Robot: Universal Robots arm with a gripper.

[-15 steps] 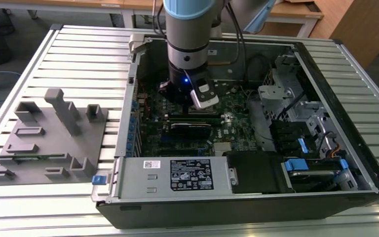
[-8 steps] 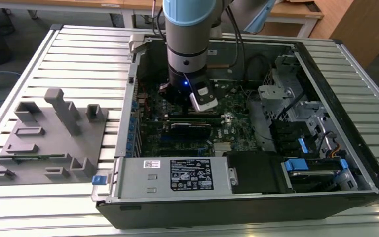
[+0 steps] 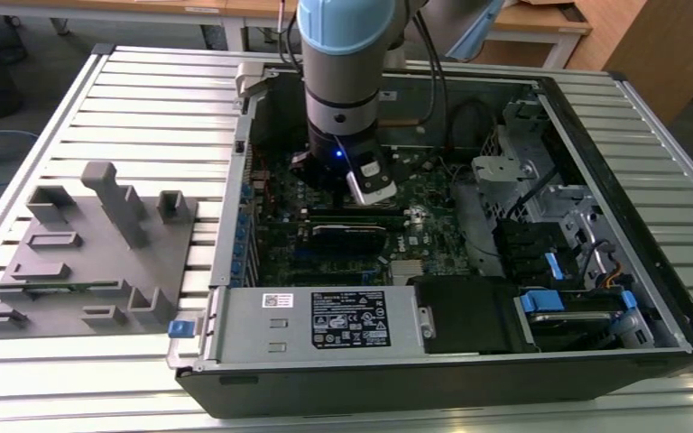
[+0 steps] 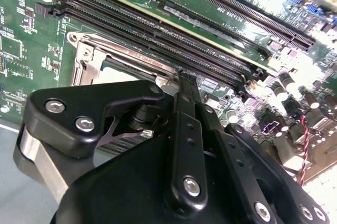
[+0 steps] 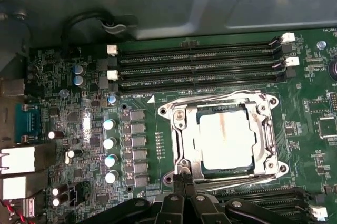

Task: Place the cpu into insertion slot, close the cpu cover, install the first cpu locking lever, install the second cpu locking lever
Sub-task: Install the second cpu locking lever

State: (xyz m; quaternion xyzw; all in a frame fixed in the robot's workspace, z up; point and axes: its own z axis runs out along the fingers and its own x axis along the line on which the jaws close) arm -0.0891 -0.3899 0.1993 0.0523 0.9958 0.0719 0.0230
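Note:
In the first wrist view the cpu [image 5: 226,139], a pale square chip, lies in its socket on the green motherboard [image 5: 79,182]. The silvery cpu cover [image 5: 180,129] is folded down around it as a frame. One wire locking lever [image 5: 210,100] runs along the socket edge by the memory slots, a second locking lever [image 5: 242,181] along the opposite edge. My gripper [image 5: 182,177] is shut, its tips at the corner of the socket on the second lever's side, touching or just over the cover's rim. The second wrist view shows the gripper [image 4: 180,76] over the cover [image 4: 87,60]. The exterior view shows the gripper [image 3: 368,192] low inside the case.
Long black memory slots [image 5: 200,66] flank the socket on two sides, and capacitors [image 5: 109,150] stand beside it. The open computer case [image 3: 467,361] walls in the board, with a power supply [image 3: 322,320] in front. A grey fixture [image 3: 82,253] sits at the exterior view's left.

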